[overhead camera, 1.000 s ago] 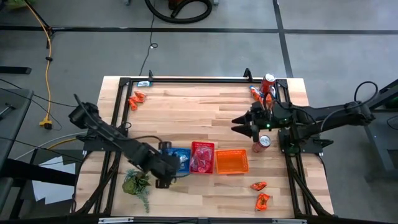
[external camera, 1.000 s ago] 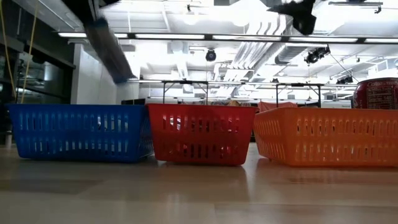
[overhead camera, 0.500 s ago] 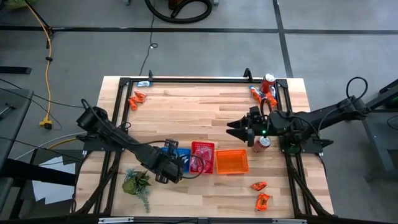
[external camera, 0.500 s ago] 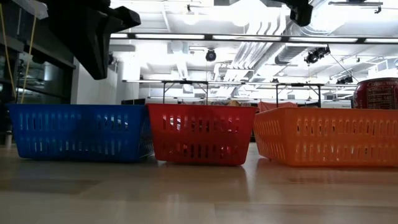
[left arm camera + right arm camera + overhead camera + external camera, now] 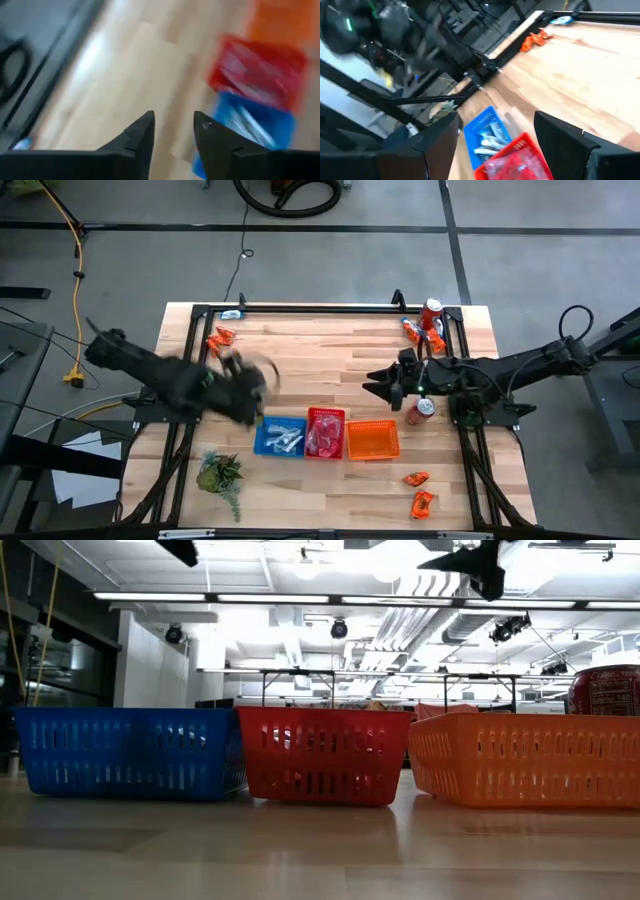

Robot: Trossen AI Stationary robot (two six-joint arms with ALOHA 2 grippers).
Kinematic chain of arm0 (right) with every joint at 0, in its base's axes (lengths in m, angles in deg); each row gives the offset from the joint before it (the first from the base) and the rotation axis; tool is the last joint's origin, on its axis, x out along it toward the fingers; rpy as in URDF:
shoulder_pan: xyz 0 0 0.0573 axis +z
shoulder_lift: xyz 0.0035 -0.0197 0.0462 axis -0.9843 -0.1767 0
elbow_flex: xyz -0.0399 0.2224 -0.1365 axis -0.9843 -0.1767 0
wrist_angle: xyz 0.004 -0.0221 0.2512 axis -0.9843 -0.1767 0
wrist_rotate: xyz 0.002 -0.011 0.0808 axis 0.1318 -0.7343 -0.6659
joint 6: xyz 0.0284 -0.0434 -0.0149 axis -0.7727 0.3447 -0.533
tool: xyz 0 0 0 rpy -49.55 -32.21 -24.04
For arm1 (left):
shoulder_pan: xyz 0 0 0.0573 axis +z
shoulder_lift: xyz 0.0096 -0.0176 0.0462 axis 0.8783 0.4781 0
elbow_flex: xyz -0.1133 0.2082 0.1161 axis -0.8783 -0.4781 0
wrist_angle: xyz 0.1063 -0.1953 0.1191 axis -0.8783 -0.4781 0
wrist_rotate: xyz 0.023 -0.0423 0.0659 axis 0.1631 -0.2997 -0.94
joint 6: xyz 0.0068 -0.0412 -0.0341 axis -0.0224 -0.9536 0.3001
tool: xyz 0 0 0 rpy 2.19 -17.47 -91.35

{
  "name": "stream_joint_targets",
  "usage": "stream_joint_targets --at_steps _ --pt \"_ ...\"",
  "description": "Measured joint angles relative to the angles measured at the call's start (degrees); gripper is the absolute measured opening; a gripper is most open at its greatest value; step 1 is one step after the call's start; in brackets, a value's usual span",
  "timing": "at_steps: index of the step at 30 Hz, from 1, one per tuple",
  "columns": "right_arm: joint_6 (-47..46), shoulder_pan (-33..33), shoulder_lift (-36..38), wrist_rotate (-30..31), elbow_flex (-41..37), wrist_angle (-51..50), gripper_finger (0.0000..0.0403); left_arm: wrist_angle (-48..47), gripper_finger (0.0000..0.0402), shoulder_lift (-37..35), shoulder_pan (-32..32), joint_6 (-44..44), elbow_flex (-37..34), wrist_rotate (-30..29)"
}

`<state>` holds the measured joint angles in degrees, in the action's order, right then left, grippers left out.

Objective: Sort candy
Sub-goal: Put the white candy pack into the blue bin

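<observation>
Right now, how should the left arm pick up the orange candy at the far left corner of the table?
Come straight down on the orange candy, jaws across its narrow middle. It lies flat and crinkled on bare wood beside the frame rail, so a side approach would hit the rail. The left gripper is nearest, with its jaws parted and empty.
</observation>
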<state>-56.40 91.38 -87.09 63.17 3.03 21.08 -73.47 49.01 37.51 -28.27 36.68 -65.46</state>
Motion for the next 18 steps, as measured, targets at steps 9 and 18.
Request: stream_joint_targets --at_steps 9,18 --pt "5.3 -11.7 0.0 -10.5 0.0 -4.9 0.0256 5.1 0.0176 -7.2 34.9 4.5 0.0 5.9" --pt "8.6 -20.8 0.0 -17.1 0.0 -5.1 0.0256 7.6 0.0177 12.1 68.2 8.1 0.0 19.5"
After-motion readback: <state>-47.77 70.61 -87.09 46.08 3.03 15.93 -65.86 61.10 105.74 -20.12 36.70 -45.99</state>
